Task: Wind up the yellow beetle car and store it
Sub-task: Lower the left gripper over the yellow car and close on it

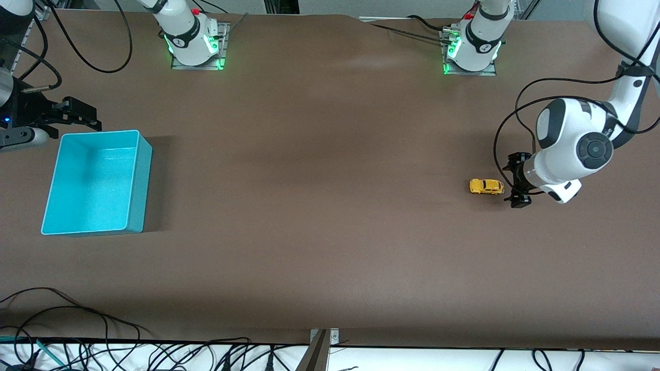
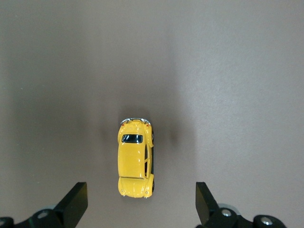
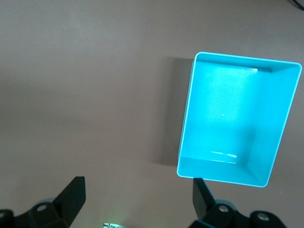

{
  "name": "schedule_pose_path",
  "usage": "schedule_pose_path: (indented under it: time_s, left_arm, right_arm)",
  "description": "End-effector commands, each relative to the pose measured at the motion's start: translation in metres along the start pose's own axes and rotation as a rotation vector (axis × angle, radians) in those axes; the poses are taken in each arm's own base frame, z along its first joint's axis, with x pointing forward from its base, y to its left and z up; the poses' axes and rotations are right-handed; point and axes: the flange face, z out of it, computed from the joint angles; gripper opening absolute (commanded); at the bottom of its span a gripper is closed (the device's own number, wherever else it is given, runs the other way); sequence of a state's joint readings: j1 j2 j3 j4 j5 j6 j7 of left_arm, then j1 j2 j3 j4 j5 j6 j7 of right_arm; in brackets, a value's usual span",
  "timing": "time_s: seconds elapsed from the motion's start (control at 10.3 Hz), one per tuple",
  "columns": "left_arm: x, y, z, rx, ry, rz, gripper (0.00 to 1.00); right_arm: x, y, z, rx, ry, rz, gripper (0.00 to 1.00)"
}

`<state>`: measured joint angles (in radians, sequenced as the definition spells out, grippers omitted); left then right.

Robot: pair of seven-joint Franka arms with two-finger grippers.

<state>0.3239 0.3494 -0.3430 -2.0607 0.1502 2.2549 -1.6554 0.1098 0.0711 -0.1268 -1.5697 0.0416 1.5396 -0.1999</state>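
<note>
Robotics laboratory workstation. Evidence: two white robot arms on bolted base plates [image 1: 196,63] with green status lights, mounted along one edge of a wide brown-covered table [image 1: 319,216]; loose black cables [image 1: 93,340] trailing at the table edge nearest the front camera. Only a turquoise bin [image 1: 139,175] and a yellow beetle car [image 1: 485,186] lie on the table.

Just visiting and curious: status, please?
Left gripper open beside yellow beetle car, not touching. Right gripper open, waiting by turquoise bin. Nothing in the way.
</note>
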Motion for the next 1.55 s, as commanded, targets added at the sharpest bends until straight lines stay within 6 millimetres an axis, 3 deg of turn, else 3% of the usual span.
schedule_pose_path:
  time_s: [0.0,0.48,0.58,0.77,0.87,1.06,1.35,1.45]
  left_arm:
    - [-0.005,0.005,0.024,0.004,0.012,0.009,1.0]
    - [-0.008,0.002,0.059,0.034,0.006,0.031,1.0]
    - [-0.008,0.001,0.064,0.041,0.004,0.033,0.94]
    - [-0.009,0.001,0.067,0.044,0.004,0.038,0.67]
    - [-0.009,0.001,0.068,0.046,0.003,0.04,0.38]
    - [-0.009,0.0,0.068,0.051,0.004,0.042,0.0]
    - [-0.021,0.003,0.053,0.041,0.014,0.043,0.0]
    - [-0.039,0.002,0.043,0.043,0.013,0.043,0.0]
  right_arm:
    - [-0.002,0.003,-0.003,0.002,-0.007,0.001,1.0]
    - [-0.001,0.001,-0.002,0.002,-0.009,0.0,1.0]
    - [-0.001,0.0,-0.002,0.002,-0.009,0.0,1.0]
    - [-0.001,-0.001,-0.002,0.001,-0.009,0.0,1.0]
    - [-0.001,-0.002,-0.002,0.001,-0.009,0.0,1.0]
    - [-0.001,-0.002,-0.003,0.001,-0.008,-0.003,1.0]
    - [-0.001,-0.002,-0.003,0.001,-0.008,-0.002,1.0]
    - [-0.001,-0.002,-0.003,0.002,-0.008,-0.002,1.0]
